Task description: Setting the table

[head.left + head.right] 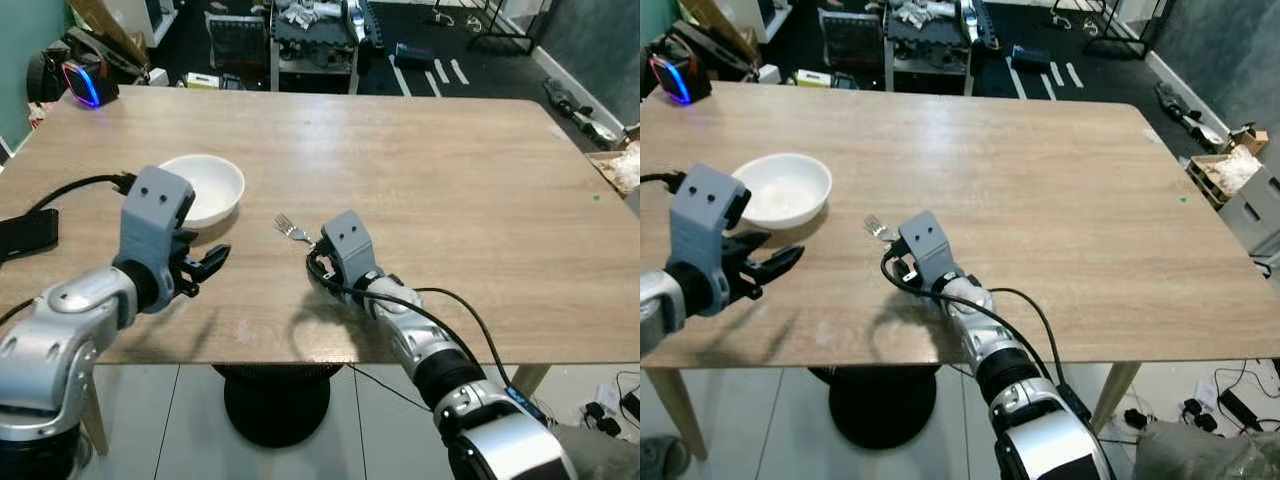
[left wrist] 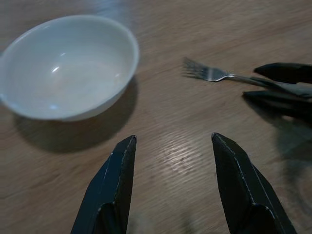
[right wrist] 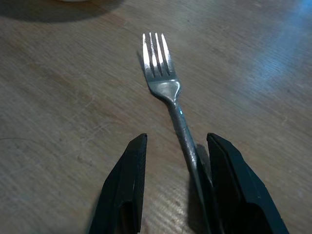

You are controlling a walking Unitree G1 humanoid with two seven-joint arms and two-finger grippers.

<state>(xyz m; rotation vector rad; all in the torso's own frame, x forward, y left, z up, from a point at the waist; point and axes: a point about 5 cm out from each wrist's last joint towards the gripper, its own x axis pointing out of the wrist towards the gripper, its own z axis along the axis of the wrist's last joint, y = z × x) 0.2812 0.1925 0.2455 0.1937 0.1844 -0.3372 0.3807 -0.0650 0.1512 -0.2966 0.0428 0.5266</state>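
Fork (image 3: 168, 92) lying flat on table (image 1: 450, 180), tines pointing away from robot toward bowl (image 1: 205, 188); right gripper (image 3: 173, 161) spread around the handle; left gripper (image 2: 173, 161) released, beside bowl.

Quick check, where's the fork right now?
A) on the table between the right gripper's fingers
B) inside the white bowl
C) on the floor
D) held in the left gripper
A: the fork lies on the table with its handle between the right gripper fingers, beside the white bowl.
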